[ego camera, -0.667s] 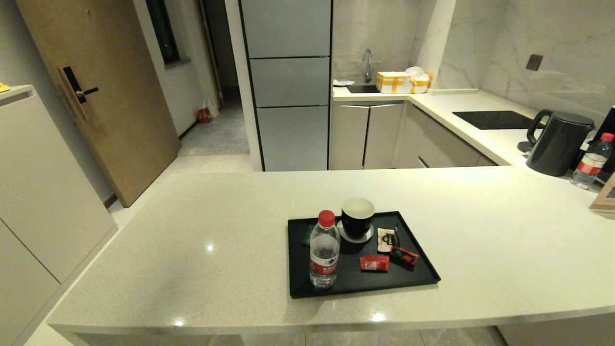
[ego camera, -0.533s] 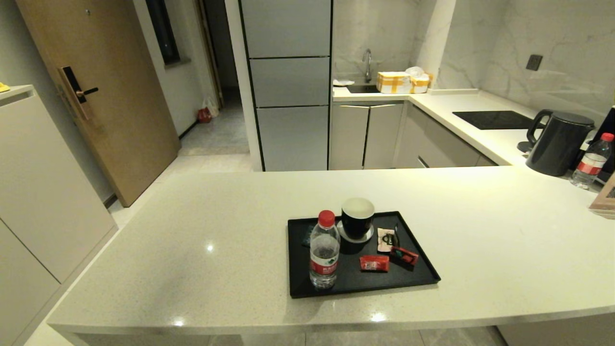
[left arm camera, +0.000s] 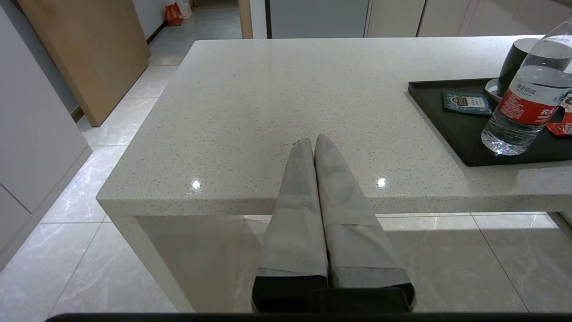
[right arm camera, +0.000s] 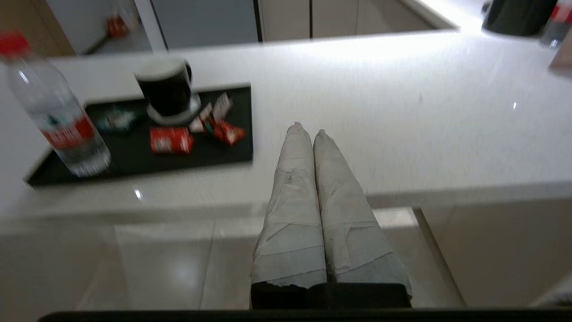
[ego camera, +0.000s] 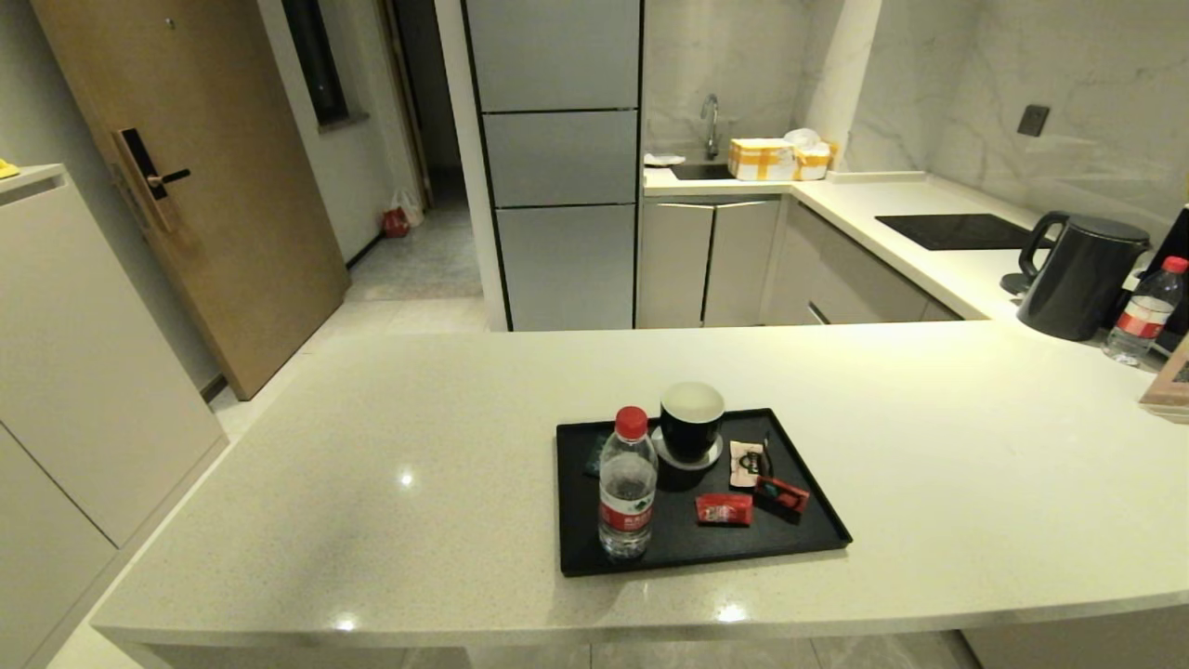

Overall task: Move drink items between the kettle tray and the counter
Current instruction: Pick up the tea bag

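Two red foil sachets (ego camera: 724, 508) (ego camera: 782, 493) lie on the right half of the black kettle tray (ego camera: 578, 525), which rests on the off-white speckled counter (ego camera: 372, 483). The right wrist view shows the same sachets (right arm camera: 170, 139) (right arm camera: 229, 132) on the tray (right arm camera: 134, 156). My right gripper (right arm camera: 307, 130) is shut and empty, off the counter's near edge, right of the tray. The left gripper (left arm camera: 311, 142), also shut and empty, sits off the near edge, left of the tray (left arm camera: 438, 112). Neither gripper appears in the head view.
On the tray also stand a red-capped water bottle (ego camera: 627, 483) and a black cup (ego camera: 691, 421) on a coaster, with a white sachet (ego camera: 748, 463) and a dark one (ego camera: 595, 455). At the far right are a dark kettle (ego camera: 1077, 276) and a second bottle (ego camera: 1143, 311).
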Available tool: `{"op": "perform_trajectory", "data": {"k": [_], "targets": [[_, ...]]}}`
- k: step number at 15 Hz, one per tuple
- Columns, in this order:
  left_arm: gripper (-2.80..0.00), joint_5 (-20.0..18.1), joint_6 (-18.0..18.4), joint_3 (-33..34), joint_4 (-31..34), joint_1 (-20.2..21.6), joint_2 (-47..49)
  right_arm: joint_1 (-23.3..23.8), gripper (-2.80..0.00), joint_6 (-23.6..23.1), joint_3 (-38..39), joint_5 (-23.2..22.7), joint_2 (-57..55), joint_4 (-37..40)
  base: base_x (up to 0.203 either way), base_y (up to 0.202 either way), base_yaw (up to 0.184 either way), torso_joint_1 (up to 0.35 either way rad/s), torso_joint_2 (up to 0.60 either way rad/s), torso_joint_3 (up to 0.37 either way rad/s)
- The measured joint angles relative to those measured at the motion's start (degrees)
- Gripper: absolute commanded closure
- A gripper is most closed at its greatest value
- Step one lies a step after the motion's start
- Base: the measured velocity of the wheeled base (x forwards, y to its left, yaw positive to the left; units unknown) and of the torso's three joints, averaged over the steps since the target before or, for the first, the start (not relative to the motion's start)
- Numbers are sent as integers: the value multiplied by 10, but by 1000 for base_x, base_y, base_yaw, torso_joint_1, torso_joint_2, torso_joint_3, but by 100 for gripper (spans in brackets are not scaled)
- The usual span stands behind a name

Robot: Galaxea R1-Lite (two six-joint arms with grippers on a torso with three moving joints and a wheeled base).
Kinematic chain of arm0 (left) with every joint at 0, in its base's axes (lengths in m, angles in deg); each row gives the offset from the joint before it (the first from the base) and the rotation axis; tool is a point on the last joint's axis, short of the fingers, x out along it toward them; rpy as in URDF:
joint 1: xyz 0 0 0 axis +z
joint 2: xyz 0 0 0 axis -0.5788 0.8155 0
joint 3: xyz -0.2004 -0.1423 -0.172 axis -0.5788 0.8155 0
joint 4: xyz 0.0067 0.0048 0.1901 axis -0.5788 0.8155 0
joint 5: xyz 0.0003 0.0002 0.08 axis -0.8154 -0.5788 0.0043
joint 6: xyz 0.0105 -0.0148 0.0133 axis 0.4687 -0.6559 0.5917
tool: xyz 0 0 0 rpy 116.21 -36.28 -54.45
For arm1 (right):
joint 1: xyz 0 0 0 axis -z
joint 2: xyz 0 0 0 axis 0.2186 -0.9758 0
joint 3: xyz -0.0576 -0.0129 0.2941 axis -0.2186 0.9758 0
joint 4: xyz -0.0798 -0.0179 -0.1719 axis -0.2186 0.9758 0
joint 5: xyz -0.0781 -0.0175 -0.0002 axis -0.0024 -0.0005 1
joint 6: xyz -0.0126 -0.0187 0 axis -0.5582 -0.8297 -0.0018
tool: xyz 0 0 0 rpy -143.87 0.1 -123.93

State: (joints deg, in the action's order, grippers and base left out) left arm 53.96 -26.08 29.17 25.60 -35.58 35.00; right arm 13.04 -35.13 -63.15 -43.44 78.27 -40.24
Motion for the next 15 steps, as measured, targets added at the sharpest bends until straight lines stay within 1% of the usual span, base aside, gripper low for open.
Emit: {"op": "perform_trajectory", "data": {"k": [2, 4, 6, 8, 10, 11, 13, 15], "targets": [[0, 0, 0, 0, 0, 0, 0, 0, 0, 37, -74, -10, -28, 20, 0, 0, 0, 0, 0, 0], [0, 0, 0, 0, 0, 0, 0, 0, 0, 77, -157, -43, -75, 65, 0, 0, 0, 0, 0, 0], [0, 0, 0, 0, 0, 0, 0, 0, 0, 92, -224, -71, -119, 162, 0, 0, 0, 0, 0, 0], [0, 0, 0, 0, 0, 0, 0, -2, 0, 96, -273, -96, -172, 279, 0, 0, 0, 0, 0, 0], [0, 0, 0, 0, 0, 0, 0, -3, 0, 98, -294, -129, -241, 347, 0, 0, 0, 0, 0, 0], [0, 0, 0, 0, 0, 0, 0, -3, 0, 99, -300, -145, -284, 359, 0, 0, 0, 0, 0, 0], [0, 0, 0, 0, 0, 0, 0, -3, 0, 100, -310, -166, -382, 359, 0, 0, 0, 0, 0, 0], [0, 0, 0, 0, 0, 0, 0, -3, 0, 99, -321, -181, -485, 333, 0, 0, 0, 0, 0, 0]]}}
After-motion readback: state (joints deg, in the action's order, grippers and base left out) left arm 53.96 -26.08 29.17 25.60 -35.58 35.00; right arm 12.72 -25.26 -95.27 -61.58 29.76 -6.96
